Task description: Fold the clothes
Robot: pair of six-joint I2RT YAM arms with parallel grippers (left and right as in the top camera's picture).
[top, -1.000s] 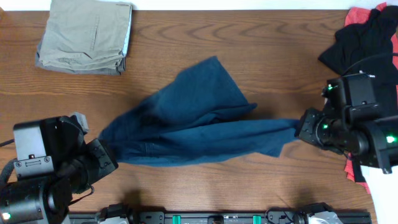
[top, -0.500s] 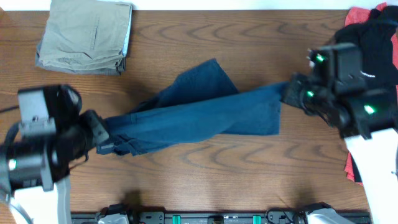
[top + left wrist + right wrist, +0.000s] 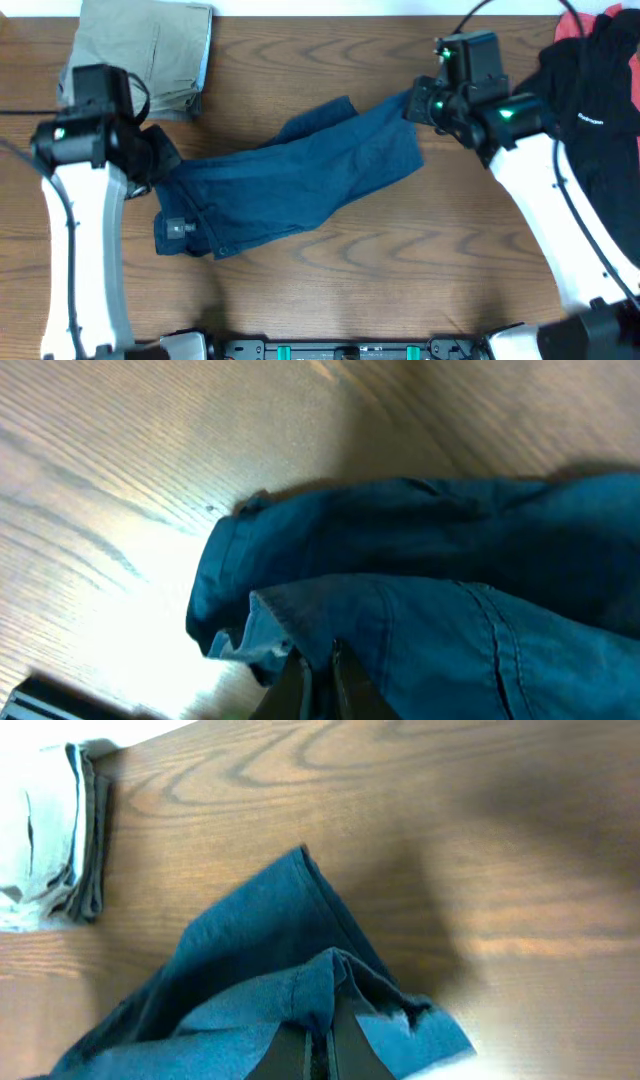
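Observation:
The navy-blue denim garment hangs stretched between my two grippers over the middle of the wooden table, its waistband with a small metal button drooping at the lower left. My left gripper is shut on the garment's left end; in the left wrist view its fingers pinch a fold of the blue cloth. My right gripper is shut on the garment's right end; in the right wrist view its fingers pinch the blue cloth.
Folded khaki trousers lie at the far left corner and also show in the right wrist view. A black T-shirt with white lettering lies on red cloth at the far right. Bare wood lies in front.
Both arms have lowered and carried the garment away from the front edge toward the back of the table. The garment has swung from level to slanting, its right end farther back.

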